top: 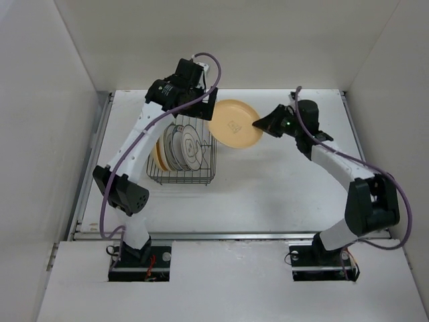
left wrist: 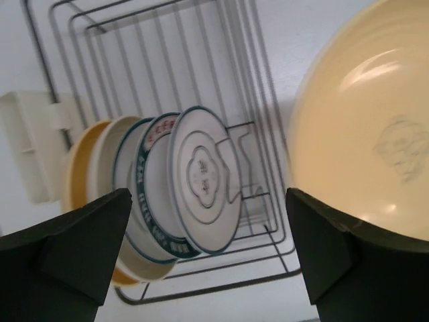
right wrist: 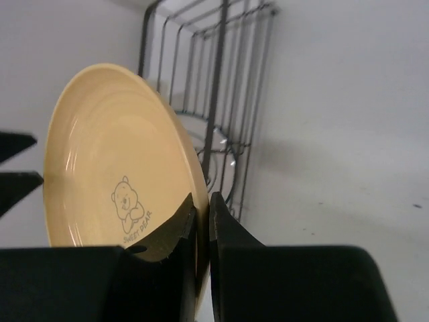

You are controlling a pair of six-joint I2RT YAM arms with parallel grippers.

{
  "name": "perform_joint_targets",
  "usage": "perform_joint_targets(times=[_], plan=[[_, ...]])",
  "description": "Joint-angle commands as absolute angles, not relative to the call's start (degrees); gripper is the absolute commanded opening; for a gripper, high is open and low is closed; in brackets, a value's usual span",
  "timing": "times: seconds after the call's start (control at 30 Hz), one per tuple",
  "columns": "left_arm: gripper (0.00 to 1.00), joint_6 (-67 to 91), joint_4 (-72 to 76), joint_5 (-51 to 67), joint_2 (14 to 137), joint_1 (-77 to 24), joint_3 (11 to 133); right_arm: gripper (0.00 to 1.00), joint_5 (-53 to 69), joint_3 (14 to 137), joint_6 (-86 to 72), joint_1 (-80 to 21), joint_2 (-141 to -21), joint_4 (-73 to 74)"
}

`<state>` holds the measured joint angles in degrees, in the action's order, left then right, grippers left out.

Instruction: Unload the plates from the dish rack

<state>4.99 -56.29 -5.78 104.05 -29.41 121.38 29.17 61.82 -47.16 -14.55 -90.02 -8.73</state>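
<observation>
I am seeing my right jaws pinching only the rim of the tan plate, which is hanging above the worktop just beside the dish rack. I am fearing it may slip or swing into the wires. My left jaws are gaping wide, holding nothing. The plate's printed face is tilting upward, and being round it has no long axis.

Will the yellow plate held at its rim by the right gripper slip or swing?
Probably stiff: the yellow plate shows no bend though the right gripper pinches only its rim. The glossy glaze may be slippery, so it could pivot. It looks ceramic, likely breakable.
</observation>
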Motion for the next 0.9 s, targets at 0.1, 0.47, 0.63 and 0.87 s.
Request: perform_joint_targets(times=[0.1, 0.47, 0.63, 0.87], plan=[[0.99, 2.6, -63.3, -22.9, 102.1, -29.3, 122.9, 0.0, -5.4, 59.1, -53.3, -8.7, -76.5, 8.4], [0.7, 1.7, -66.4, -31.3, 107.5, -29.8, 118.9, 0.0, -21.5, 51.8, -58.7, -4.5, -82.5, 15.2], [0.5, 2.8, -65.7, -34.5, 107.0, -28.9, 117.2, 0.16, -20.1, 50.5, -59.2, -4.5, -86.1, 14.7], [0.45, -0.9, -65.7, -18.4, 104.2, -28.3, 117.2, 0.66, -21.4, 50.0, -58.7, -4.5, -88.0, 17.4]])
